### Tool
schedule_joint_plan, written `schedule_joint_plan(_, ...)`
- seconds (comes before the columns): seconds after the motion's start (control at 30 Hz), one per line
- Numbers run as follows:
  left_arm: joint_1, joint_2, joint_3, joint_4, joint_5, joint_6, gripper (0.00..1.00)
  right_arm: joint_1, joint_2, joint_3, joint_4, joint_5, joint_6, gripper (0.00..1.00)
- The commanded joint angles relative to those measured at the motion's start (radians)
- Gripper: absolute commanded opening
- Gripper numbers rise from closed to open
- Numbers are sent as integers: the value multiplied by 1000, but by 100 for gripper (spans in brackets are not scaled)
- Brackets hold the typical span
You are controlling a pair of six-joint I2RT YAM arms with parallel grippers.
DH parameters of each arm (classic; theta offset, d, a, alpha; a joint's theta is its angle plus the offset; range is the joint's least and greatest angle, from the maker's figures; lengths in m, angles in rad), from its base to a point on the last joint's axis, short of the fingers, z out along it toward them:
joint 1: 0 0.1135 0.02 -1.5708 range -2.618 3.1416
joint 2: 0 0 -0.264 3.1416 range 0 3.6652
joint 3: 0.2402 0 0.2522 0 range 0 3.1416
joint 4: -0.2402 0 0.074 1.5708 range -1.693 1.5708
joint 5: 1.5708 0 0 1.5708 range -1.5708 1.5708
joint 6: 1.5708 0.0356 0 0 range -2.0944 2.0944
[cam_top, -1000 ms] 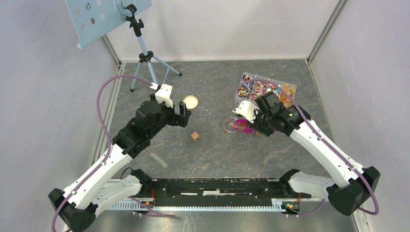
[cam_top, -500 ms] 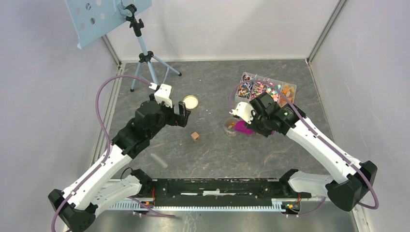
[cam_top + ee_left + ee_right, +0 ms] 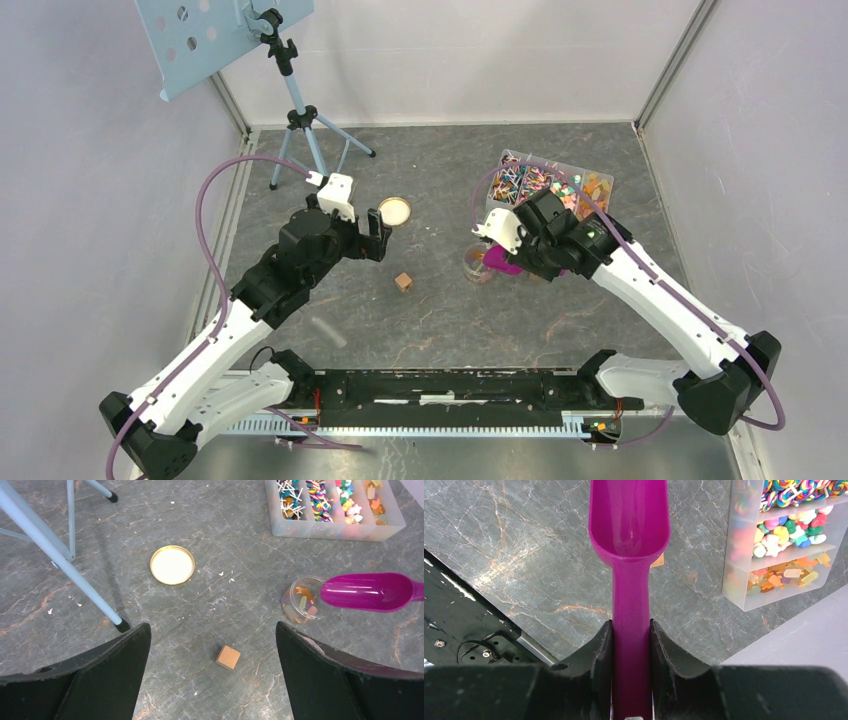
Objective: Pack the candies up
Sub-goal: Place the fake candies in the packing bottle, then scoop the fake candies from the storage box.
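Grey marbled bench (image 3: pixel 440 320): right gripper (image 3: pixel 631 640) clamped on empty scoop (image 3: pixel 629 520), tip at jar (image 3: pixel 301 598) rim, candies (image 3: pixel 781 532) in tray (image 3: pixel 340 531) just beyond, right arm nearer; left gripper (image 3: pixel 211 629) wide open, empty.

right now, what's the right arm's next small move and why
Probably swing the magenta plastic scoop over to the clear divided candy box for more: its bowl looks empty, the small clear jar beside it holds only a few candies, and the right fingers grip its handle.
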Motion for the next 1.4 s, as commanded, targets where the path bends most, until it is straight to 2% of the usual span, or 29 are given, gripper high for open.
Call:
schedule_joint_plan(0.0,-3,-23,-2,21,-56,35,100,19,-17,45,-3,25,9,0)
schedule_joint_plan(0.2,-3,-35,-13,34,-51,42,100,30,-44,75,24,33,10,0)
schedule_joint_plan(0.33,-3,-41,-19,41,-51,46,100,34,-104,67,148,54,10,0)
schedule_joint_plan(0.57,-3,-38,-21,44,-47,52,100,35,-164,42,316,157,-17,0)
schedule_joint_plan(0.73,-3,-38,-22,44,-48,57,100,32,-239,-48,479,319,7,0)
schedule_joint_plan(0.87,-4,-36,-21,44,-40,54,100,-5,-185,44,426,435,140,0)
schedule_joint_plan(0.97,-4,-40,-22,45,-28,52,100,-57,-121,138,345,454,224,0)
schedule_joint_plan(1.07,-3,-43,-22,43,-25,52,100,-139,-94,169,308,417,283,0)
schedule_joint_plan(1.17,-3,-47,-22,44,-22,53,100,-273,-69,186,268,329,337,0)
schedule_joint_plan(1.27,-3,-48,-25,45,-23,51,100,-365,-1,237,176,306,354,0)
schedule_joint_plan(1.37,-3,-42,-26,47,-18,46,100,-450,38,237,156,259,357,0)
